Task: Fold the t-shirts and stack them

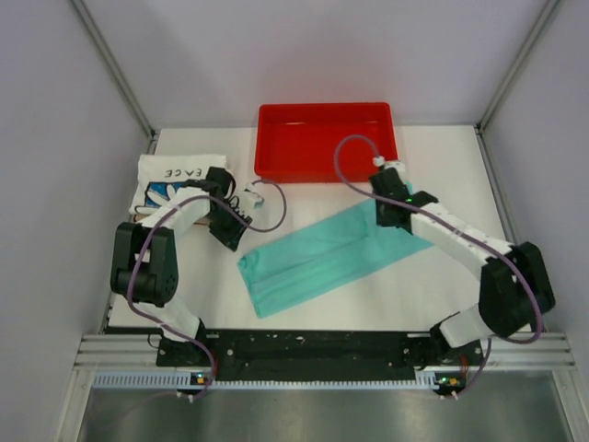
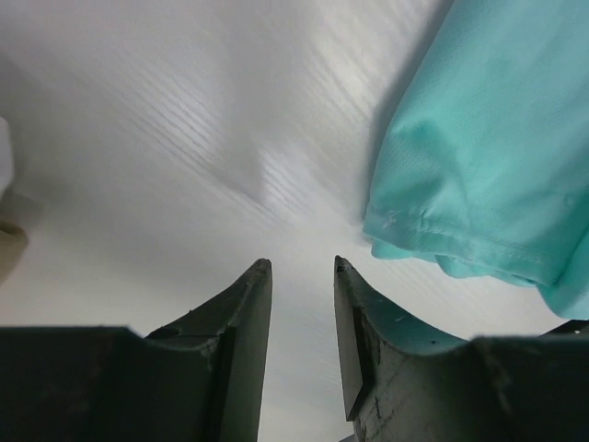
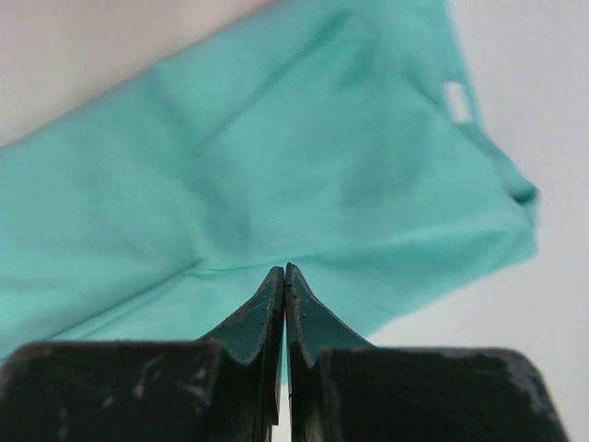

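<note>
The teal-green t-shirt lies folded into a long strip, slanting across the middle of the table. The white t-shirt, printed with daisies and letters, lies folded at the far left. My left gripper hovers between the two shirts, just off the teal strip's left end. In the left wrist view the left gripper is open over bare table with nothing between its fingers, and the teal shirt is to its right. My right gripper is shut, its tips in the air above the teal shirt, near the strip's upper right end.
A red plastic tray stands at the back centre, right behind the right wrist. Grey walls enclose the table on the left, right and back. The left arm's cable loops over the table between tray and teal shirt.
</note>
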